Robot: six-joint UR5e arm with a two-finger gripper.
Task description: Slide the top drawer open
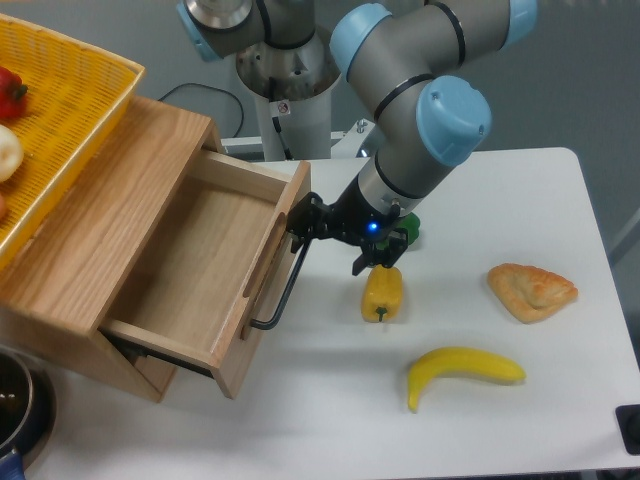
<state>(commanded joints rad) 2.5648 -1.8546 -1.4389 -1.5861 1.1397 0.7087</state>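
The drawer (205, 265) sits left of centre in the frame, pulled well out of the cabinet (95, 235), its bare wooden floor showing. Its front panel faces right, with the black bar handle (285, 285) running down along it. The gripper (303, 222) is at the upper end of that handle, just right of the panel's top corner, its dark fingers wide open around the bar (the spot itself is small and dark, but the fingers sit either side of the bar). The arm (420, 120) rises from there toward the top centre.

On the white table (330, 420), a yellow pepper (382, 292) lies just below the wrist, and a green item (409, 229) peeks out behind the arm. A banana (462, 370) lies lower right of centre, with a pastry (532, 290) at the right. A yellow basket (55, 110) rests on the cabinet at the upper left, holding a red pepper (10, 92) and a pale round thing (6, 152).
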